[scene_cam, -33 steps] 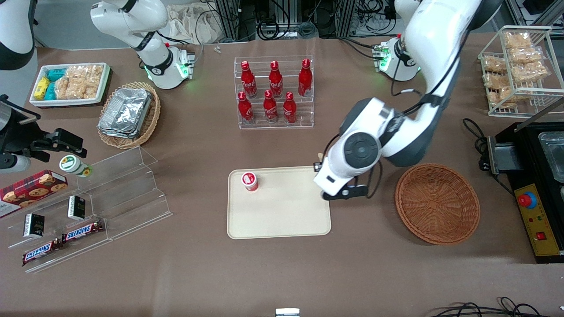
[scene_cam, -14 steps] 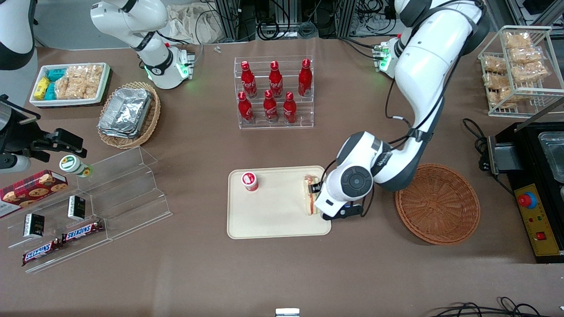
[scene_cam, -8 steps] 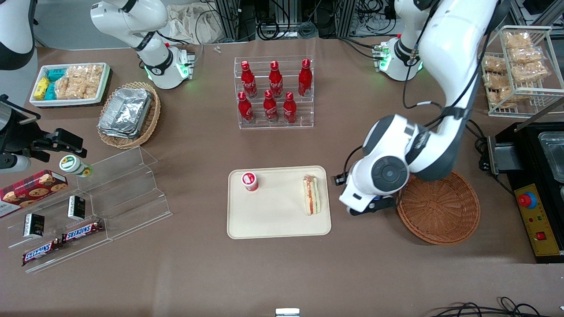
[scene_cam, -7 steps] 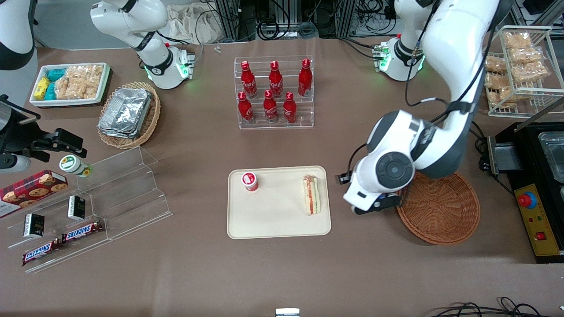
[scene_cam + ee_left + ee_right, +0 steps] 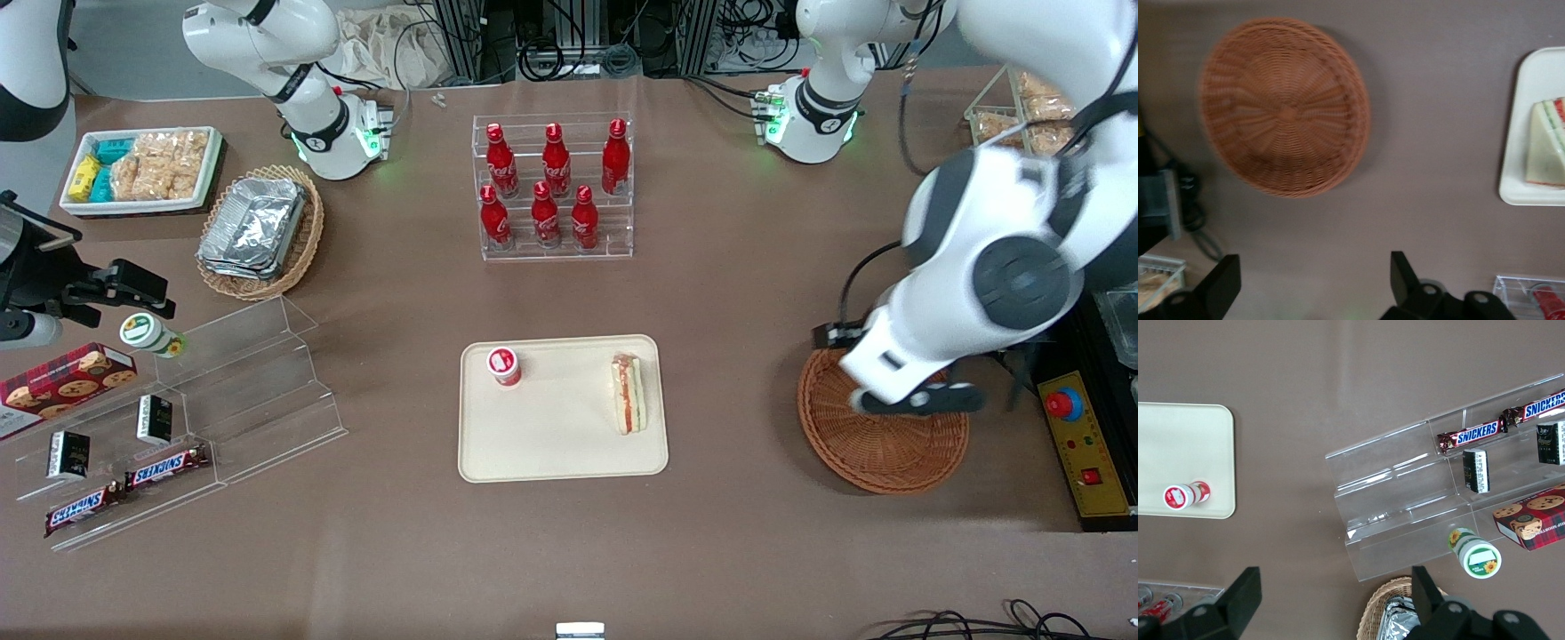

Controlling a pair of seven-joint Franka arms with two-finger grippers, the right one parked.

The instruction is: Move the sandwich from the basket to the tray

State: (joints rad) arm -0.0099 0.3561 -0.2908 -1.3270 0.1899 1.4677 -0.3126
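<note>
The sandwich [image 5: 629, 394] lies on the cream tray [image 5: 560, 444], at the tray's edge nearest the basket. It also shows in the left wrist view [image 5: 1548, 143], on the tray's corner [image 5: 1531, 87]. The reddish-brown basket [image 5: 880, 444] is empty and sits beside the tray, toward the working arm's end; it shows whole in the left wrist view [image 5: 1285, 107]. My left gripper [image 5: 916, 402] hangs high above the basket. In the left wrist view the gripper [image 5: 1313, 283] is open and holds nothing.
A small red-lidded bottle [image 5: 503, 365] stands on the tray. A rack of red bottles [image 5: 553, 187] stands farther from the camera. A black appliance with a red button [image 5: 1085, 418] sits beside the basket. A clear acrylic shelf [image 5: 222, 400] lies toward the parked arm's end.
My gripper set the sandwich on the tray, let go, and moved up and away toward the working arm's end. It now hangs over the basket.
</note>
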